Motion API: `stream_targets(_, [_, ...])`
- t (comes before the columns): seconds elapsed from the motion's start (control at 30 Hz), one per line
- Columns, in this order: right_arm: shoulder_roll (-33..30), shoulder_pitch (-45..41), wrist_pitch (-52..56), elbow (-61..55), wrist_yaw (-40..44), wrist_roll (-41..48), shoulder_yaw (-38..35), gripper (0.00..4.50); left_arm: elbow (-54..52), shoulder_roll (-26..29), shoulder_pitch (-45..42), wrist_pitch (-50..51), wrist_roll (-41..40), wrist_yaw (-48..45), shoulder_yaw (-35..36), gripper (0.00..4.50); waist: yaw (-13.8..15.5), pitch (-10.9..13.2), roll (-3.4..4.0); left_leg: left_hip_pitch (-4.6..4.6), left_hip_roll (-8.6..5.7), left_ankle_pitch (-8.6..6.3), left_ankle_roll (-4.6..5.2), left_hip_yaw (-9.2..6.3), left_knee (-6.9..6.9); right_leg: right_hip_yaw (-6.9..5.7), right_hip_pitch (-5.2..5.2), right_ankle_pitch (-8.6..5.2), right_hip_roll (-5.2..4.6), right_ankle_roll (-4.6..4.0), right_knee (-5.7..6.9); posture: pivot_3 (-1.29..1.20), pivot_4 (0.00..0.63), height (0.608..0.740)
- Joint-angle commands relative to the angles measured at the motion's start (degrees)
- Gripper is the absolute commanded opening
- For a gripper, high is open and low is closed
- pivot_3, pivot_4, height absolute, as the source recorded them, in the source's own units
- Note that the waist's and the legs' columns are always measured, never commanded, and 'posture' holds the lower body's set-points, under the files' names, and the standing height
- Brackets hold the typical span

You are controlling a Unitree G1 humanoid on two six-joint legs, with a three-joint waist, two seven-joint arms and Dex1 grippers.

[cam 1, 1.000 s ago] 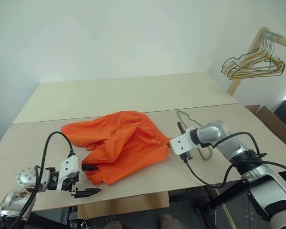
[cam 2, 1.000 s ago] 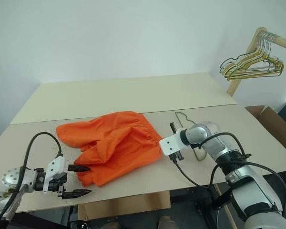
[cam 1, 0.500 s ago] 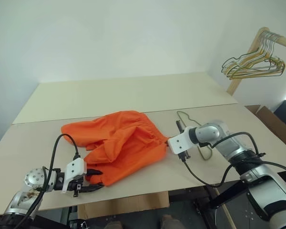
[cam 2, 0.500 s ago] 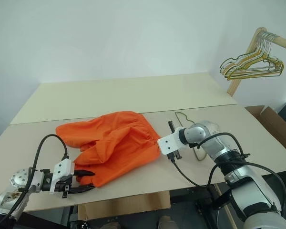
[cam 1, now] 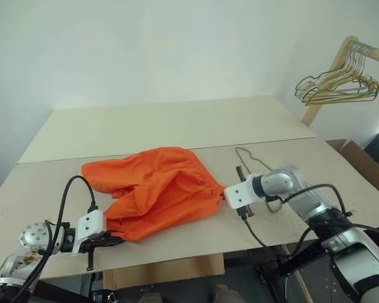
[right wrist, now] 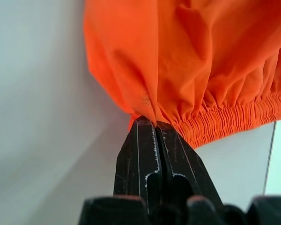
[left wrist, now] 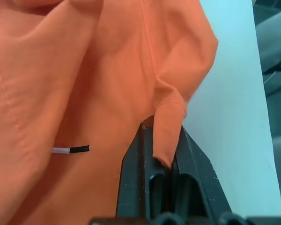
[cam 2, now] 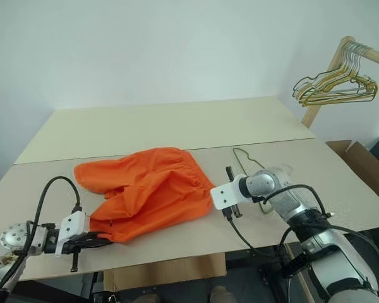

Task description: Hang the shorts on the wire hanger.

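Note:
The orange shorts [cam 1: 155, 186] lie crumpled on the near half of the table. My left gripper [left wrist: 161, 131] is shut on a fold of their near hem, at the front left corner of the heap [cam 1: 110, 238]. A small white-and-black cord end [left wrist: 68, 150] sticks out of the fabric beside it. On the shorts' right side, my right gripper [right wrist: 149, 123] is shut on the end of the gathered waistband [cam 1: 225, 192]. The thin dark wire hanger [cam 1: 247, 156] lies flat on the table just behind the right gripper, partly hidden by that arm.
A bunch of gold and silver hangers [cam 1: 335, 85] hangs on a wooden rack at the far right. Below it a cardboard box [cam 1: 361, 163] stands beside the table. The table's front edge [cam 1: 177, 255] runs close under my left gripper.
My left gripper, open a second ago beside the near hem, has closed on that hem and drawn it slightly left. The right gripper has stayed shut on the waistband and eased back a little.

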Motion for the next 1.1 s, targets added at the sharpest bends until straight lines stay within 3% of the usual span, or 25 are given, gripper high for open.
stream_targets(0.03, [-4.64,3.62,7.03,-12.53,5.47,4.25,-3.29,0.00,0.07,5.16,2.87,-4.10,2.71,-0.09,3.10,0.03,0.14,0.00,0.00,0.00,0.00,-0.01,0.01,0.00,0.00,0.00,0.00,0.00,0.00,0.01,-0.01,0.05,0.000,0.740])
stream_targets(0.27, [-10.19,12.69,20.90,-32.53,10.52,11.35,-4.27,0.00,-3.75,13.34,12.02,-4.85,1.17,-2.66,8.65,0.03,0.75,-0.01,-0.05,0.03,0.10,-0.02,0.01,0.09,0.00,-0.09,-0.03,-0.24,0.00,0.36,-0.02,0.06,0.000,0.740])
stream_targets(0.4, [-9.04,13.68,24.41,-34.23,8.26,13.96,-5.21,0.00,-7.84,13.24,13.27,-2.30,-2.09,-2.00,10.71,0.03,1.70,-0.01,-0.06,0.09,0.15,-0.02,0.01,0.23,0.00,-0.12,-0.04,-0.28,-0.01,0.38,-0.03,0.07,0.000,0.740])
stream_targets(0.5, [-3.79,7.62,28.22,-27.38,1.52,12.95,-7.28,0.00,-10.17,8.30,4.42,2.89,-5.36,4.22,9.88,0.03,2.30,0.00,-0.06,0.10,0.16,0.00,-0.03,0.25,0.02,-0.18,-0.04,-0.27,-0.01,0.38,-0.01,0.07,0.000,0.740])
stream_targets(0.63, [4.07,-6.63,32.38,-10.89,-11.49,6.90,-9.48,0.00,-7.16,-0.63,-15.93,9.49,3.66,21.03,5.74,0.03,3.30,0.10,-0.20,-0.03,0.13,0.29,-0.11,0.10,0.13,-0.22,-0.06,0.08,0.14,0.31,0.00,0.06,0.000,0.740])
stream_targets(0.73, [10.26,-22.81,28.78,9.57,-35.87,-0.41,-12.92,0.00,1.39,-9.19,-38.93,13.95,13.37,41.56,3.58,0.03,3.38,0.07,-0.29,-0.04,0.15,0.33,-0.21,0.01,0.10,-0.18,-0.04,0.42,0.27,-0.18,0.04,0.04,0.000,0.740])
stream_targets(0.83, [12.94,-34.22,21.93,22.05,-55.75,-1.79,-18.63,0.00,7.74,-13.88,-55.91,13.07,16.71,56.22,6.55,0.03,3.22,0.16,-0.47,-0.88,0.10,0.56,-0.58,-0.33,0.10,-0.36,-0.67,0.74,0.21,-0.24,-0.07,0.03,0.000,0.740])
stream_targets(0.97, [12.44,-37.67,13.53,25.42,-63.21,-0.72,-21.73,0.00,7.47,-14.42,-64.09,12.61,10.64,57.64,11.71,0.03,1.55,-0.22,-0.34,-1.50,-0.05,0.78,-1.40,-0.38,-0.25,-0.32,-1.36,0.74,-0.07,-0.08,-0.05,0.01,0.000,0.740])
stream_targets(1.1, [11.62,-31.15,9.16,18.74,-59.44,0.39,-21.29,0.00,2.30,-9.72,-58.82,11.15,3.73,47.55,14.43,0.03,-1.07,-0.61,-0.15,-1.17,-0.22,0.09,-1.06,-0.45,-0.28,-0.33,-1.11,0.54,-0.22,0.23,-0.18,0.01,0.000,0.740])
